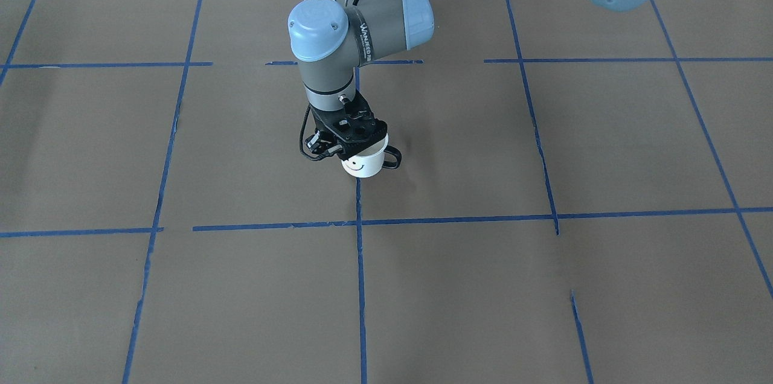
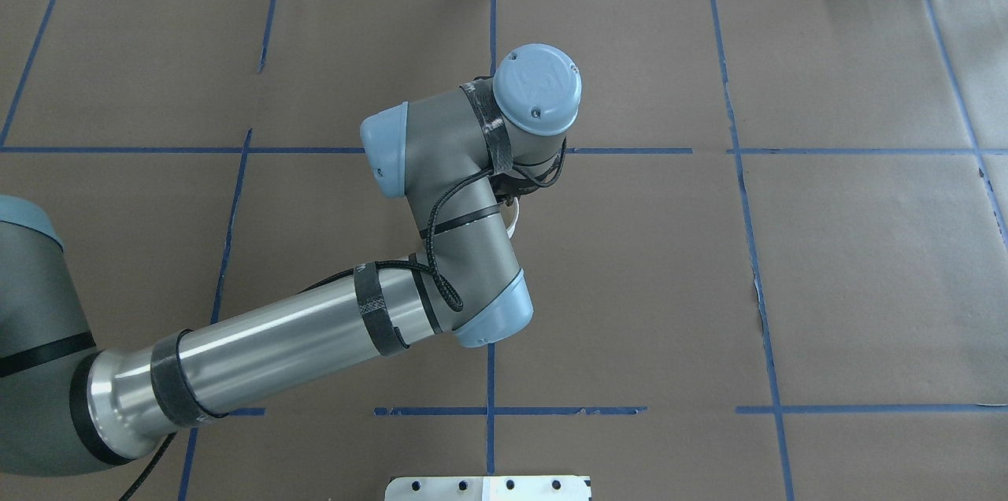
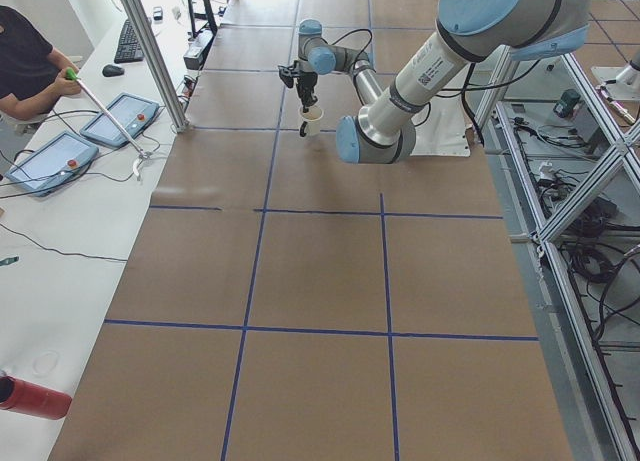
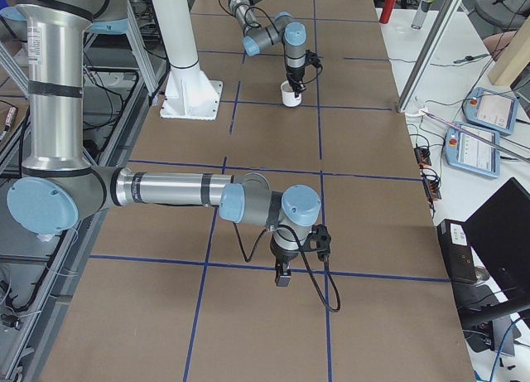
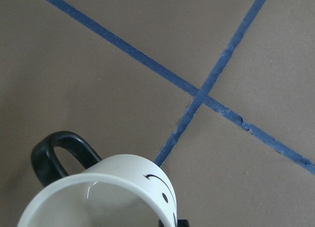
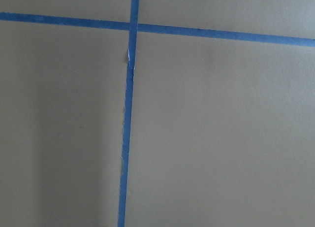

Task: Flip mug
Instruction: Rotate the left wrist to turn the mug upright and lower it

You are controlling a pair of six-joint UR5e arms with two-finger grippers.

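Observation:
The white mug [image 1: 364,165] with a black smiley face stands mouth-up near the middle of the brown table, its black handle [image 1: 394,157] pointing to the view's right. My left gripper [image 1: 356,145] reaches straight down and is shut on the mug's rim. I cannot tell whether the mug rests on the table or hangs just above it. The left wrist view shows the mug's open mouth [image 5: 123,187] and handle [image 5: 56,150]. In the overhead view the arm hides all but a white sliver of the mug [image 2: 513,219]. My right gripper [image 4: 282,280] points down over the table, far from the mug; I cannot tell its state.
Blue tape lines [image 1: 360,287] divide the brown table into squares. A white mounting plate [image 2: 488,488] sits at the robot's edge. Tablets [image 3: 118,119] and a metal post [image 3: 150,56] stand on the operators' side. A red bottle [image 3: 30,396] lies at the table's near corner.

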